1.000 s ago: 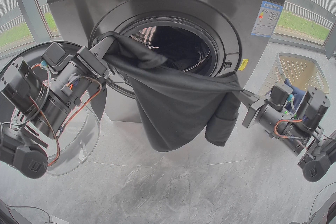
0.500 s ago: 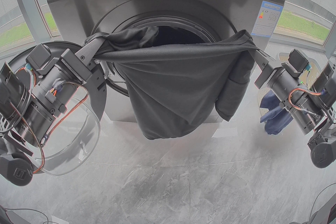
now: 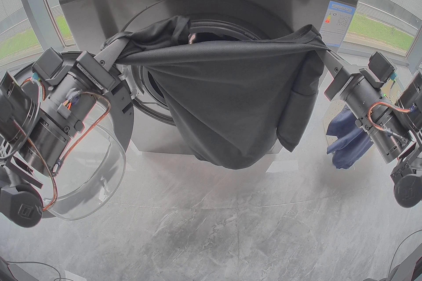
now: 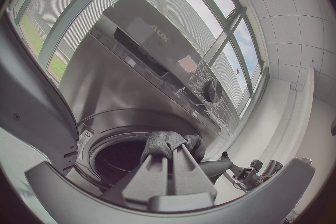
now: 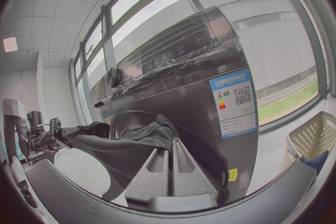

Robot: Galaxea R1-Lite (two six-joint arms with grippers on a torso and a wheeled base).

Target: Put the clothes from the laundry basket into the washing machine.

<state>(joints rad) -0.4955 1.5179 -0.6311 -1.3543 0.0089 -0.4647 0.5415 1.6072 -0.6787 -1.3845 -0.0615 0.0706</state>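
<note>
Ahead, washing machine (image 3: pixel 101 23), blue-headed label (image 3: pixel 335 23), black garment (image 3: pixel 228 102) stretched across

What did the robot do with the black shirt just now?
The right pincer rose a lot and the left pincer a little, pulling the black shirt straight across the washing machine opening. Both stayed shut on it, and the glass door stayed open.

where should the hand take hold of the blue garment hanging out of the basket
Grip the blue garment at the bunched folds hanging outside the laundry basket, coming from the open floor side. That part hangs free of the wall, so a hand can likely close around it. The right hand is nearest but is shut on the black garment.
</note>
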